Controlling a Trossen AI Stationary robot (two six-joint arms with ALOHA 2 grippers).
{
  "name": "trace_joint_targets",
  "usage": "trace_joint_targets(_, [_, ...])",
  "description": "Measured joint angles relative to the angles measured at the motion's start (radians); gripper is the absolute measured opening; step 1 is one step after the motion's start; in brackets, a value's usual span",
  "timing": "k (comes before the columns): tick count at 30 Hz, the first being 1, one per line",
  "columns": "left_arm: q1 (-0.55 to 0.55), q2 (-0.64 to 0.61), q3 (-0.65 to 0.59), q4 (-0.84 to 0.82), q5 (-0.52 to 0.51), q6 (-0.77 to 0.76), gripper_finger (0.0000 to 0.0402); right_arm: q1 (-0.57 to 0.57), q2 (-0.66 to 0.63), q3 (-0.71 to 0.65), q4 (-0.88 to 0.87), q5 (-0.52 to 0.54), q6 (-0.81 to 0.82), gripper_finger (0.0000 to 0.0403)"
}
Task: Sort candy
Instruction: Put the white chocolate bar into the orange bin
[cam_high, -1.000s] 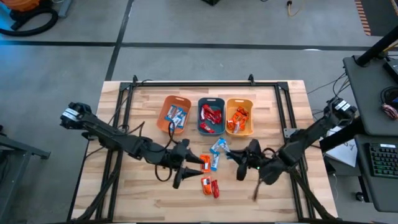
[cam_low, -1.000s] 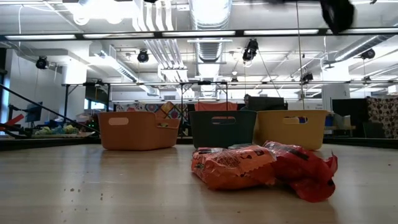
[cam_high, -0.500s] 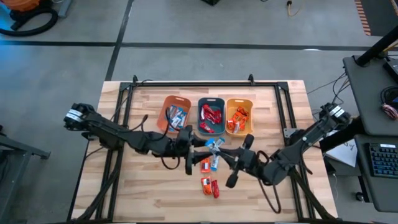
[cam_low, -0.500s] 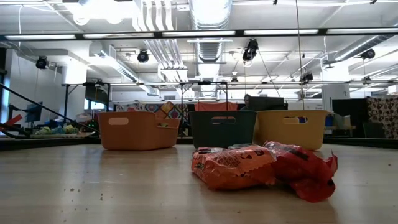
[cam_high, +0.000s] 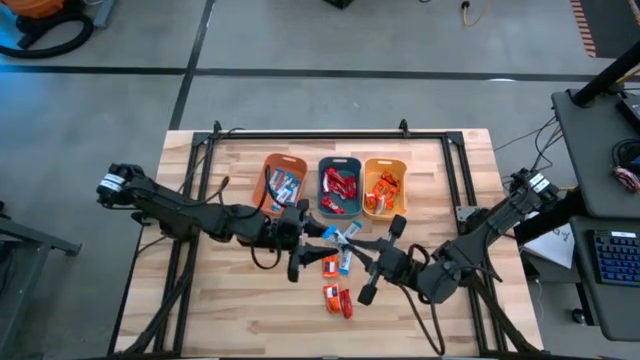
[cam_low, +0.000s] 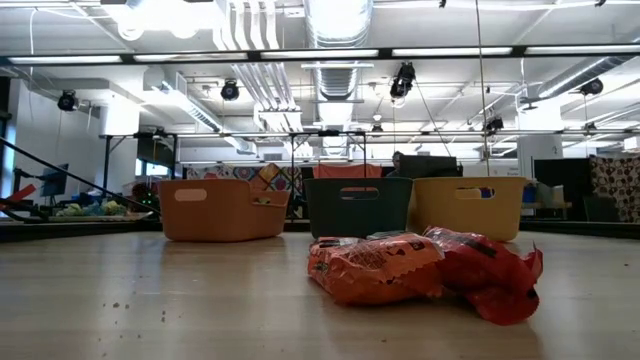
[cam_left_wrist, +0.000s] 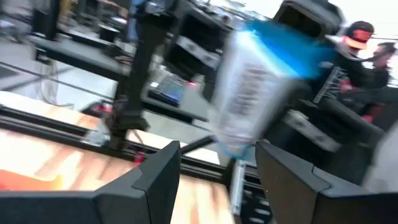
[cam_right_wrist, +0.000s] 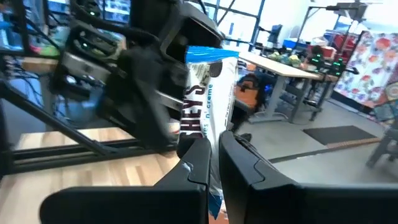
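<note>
My right gripper (cam_high: 357, 250) (cam_right_wrist: 214, 146) is shut on a blue-and-white candy (cam_high: 338, 235) (cam_right_wrist: 208, 81) above the table's middle. My left gripper (cam_high: 310, 240) (cam_left_wrist: 217, 149) faces it from the left, open, one finger on each side of that candy (cam_left_wrist: 252, 87) without touching it. Loose on the wood lie an orange candy (cam_high: 330, 265), a blue-and-white one (cam_high: 345, 263), another orange one (cam_high: 330, 293) (cam_low: 375, 270) and a red one (cam_high: 346, 304) (cam_low: 490, 275). More candies lie in the three bins. My right gripper pinches the blue-and-white candy's end (cam_right_wrist: 209, 132) between its two fingers, coming from the table's right. The rest of the wrapper sticks out past the fingertips toward my left gripper. The candy is lifted clear of the table.
Three bins stand in a row toward the far edge: orange (cam_high: 268, 172) (cam_low: 222, 210), teal (cam_high: 340, 163) (cam_low: 358, 207) and yellow-orange (cam_high: 385, 163) (cam_low: 470, 207). A black frame (cam_high: 310, 135) borders the tabletop. Bare wood lies on the near left and near right.
My right gripper has moved toward the table's left, to the middle. My left gripper has moved toward the far edge and the right and now faces the held candy. The dark shape at the low view's top right has gone out of that view.
</note>
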Motion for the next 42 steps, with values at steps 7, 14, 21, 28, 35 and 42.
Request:
trace_joint_targets(7, [0.000,-0.064,0.002,-0.045,0.041,-0.018,0.0191,0.000,-0.007,0.016,-0.002,0.001,-0.044,0.0012])
trace_joint_targets(14, [0.020,-0.065,0.002,-0.022,0.002,-0.036,0.0191,-0.001,0.015,0.016,-0.003,-0.006,-0.032,0.0012])
trace_joint_targets(21, [0.020,-0.062,0.002,-0.002,0.006,-0.007,0.0180,-0.015,0.022,0.014,-0.070,-0.020,0.018,0.0012])
trace_joint_targets(28, [0.028,-0.063,0.002,-0.013,-0.025,0.012,0.0053,-0.017,0.022,0.014,-0.098,-0.014,0.016,0.0012])
trace_joint_targets(35, [0.050,-0.065,0.003,-0.024,-0.045,0.011,0.0015,-0.047,0.021,0.014,-0.126,-0.012,0.111,0.0031])
trace_joint_targets(42, [0.127,-0.084,0.003,-0.214,-0.059,0.016,0.0006,-0.102,0.009,0.014,-0.303,-0.028,0.358,0.0120])
